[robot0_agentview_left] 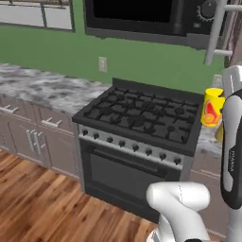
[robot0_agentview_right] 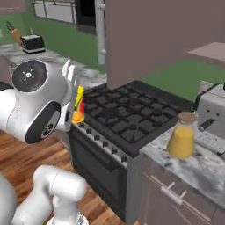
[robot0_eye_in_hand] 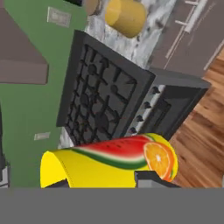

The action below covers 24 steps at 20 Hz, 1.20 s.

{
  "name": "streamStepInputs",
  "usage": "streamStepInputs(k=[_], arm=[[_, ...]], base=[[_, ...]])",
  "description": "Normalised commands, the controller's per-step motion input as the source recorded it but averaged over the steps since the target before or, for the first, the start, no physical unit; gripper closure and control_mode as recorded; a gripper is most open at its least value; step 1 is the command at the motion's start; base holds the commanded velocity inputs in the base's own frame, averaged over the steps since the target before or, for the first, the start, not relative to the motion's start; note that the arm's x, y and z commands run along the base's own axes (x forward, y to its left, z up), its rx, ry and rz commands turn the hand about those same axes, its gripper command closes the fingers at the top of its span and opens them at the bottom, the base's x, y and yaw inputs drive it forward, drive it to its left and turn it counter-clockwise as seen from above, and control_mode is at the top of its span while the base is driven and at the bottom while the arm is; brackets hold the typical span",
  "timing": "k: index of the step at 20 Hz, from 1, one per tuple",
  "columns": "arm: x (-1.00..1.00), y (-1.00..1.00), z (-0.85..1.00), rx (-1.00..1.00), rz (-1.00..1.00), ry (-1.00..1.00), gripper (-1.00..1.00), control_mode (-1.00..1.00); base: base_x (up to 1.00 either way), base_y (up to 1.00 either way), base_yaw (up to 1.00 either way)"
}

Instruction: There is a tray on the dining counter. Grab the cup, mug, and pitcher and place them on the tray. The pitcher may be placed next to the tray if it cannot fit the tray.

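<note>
In front of the stove, the cup rides in the end effector.

Held off any surface, the yellow cup (robot0_eye_in_hand: 109,162) with its fruit print is clamped between the fingers of the end effector (robot0_eye_in_hand: 105,183), in front of the black stove (robot0_agentview_left: 142,118). Well apart, on the marbled worktop (robot0_agentview_right: 193,165) right of the stove, the pitcher (robot0_agentview_right: 181,136) stands upright beside a grey appliance (robot0_agentview_right: 213,114).

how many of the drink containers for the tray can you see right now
2: the yellow cup held in the gripper in front of the stove, and the pitcher on the worktop right of the stove. The mug may be hidden.
</note>
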Motion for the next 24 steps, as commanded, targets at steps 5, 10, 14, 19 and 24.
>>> streamStepInputs(k=[5, 10, 14, 19, 24], arm=[[0.00, 0.00, 0.00, 0.00, 0.00, 0.00, 1.00, 1.00], [0.00, 0.00, 0.00, 0.00, 0.00, 0.00, 1.00, 1.00], [0.00, 0.00, 0.00, 0.00, 0.00, 0.00, 1.00, 1.00], [0.00, 0.00, 0.00, 0.00, 0.00, 0.00, 1.00, 1.00], [0.00, 0.00, 0.00, 0.00, 0.00, 0.00, 1.00, 1.00]], base=[[-0.08, 0.52, 0.92], [-0.03, 0.46, 0.93], [0.00, 0.32, 0.85], [0.00, 0.10, 0.77], [0.00, -0.03, 0.49]])
